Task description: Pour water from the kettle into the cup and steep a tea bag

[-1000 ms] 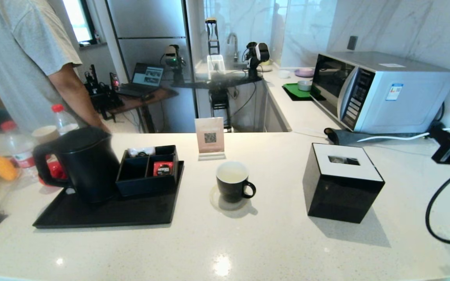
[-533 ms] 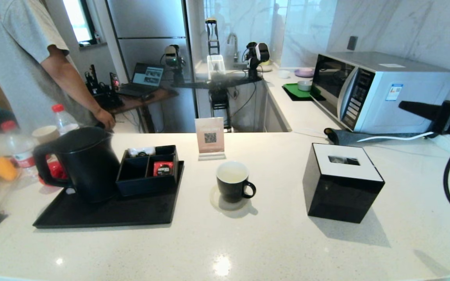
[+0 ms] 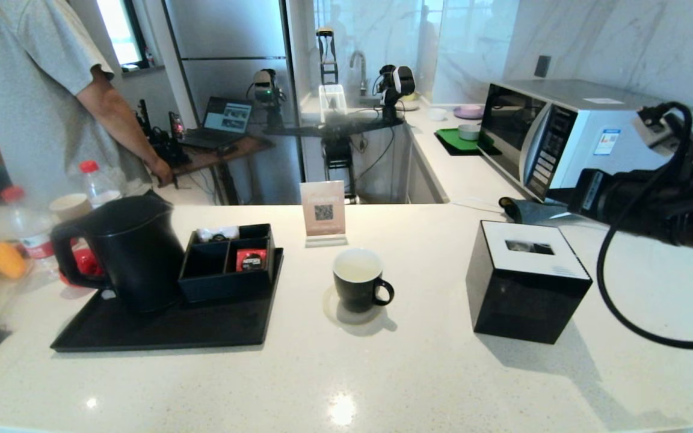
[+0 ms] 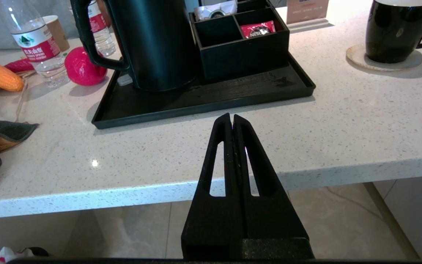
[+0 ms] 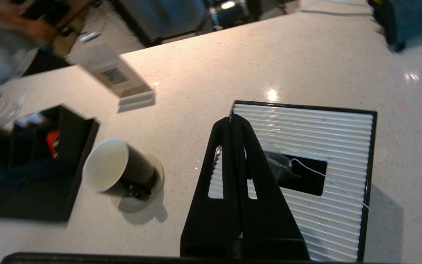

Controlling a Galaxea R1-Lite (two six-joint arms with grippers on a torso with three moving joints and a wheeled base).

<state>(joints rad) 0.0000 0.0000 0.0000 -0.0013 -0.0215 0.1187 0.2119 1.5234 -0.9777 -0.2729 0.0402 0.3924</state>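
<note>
The black tissue box (image 3: 527,282) stands nearest on the counter, under the clenched, empty right gripper (image 5: 232,118), whose arm has swung in from the right edge. The glossy black cup (image 3: 358,281) sits mid-counter on a coaster; further left, the matte kettle (image 3: 133,255) stands on a black tray (image 3: 166,328). The left gripper (image 4: 232,117) hangs clenched before the counter edge

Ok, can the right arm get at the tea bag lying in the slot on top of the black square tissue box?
Probably yes. The right gripper, shut, hangs above the black square tissue box, and the tea bag lies exposed in the top slot with nothing over it. The gripper must open first.
</note>
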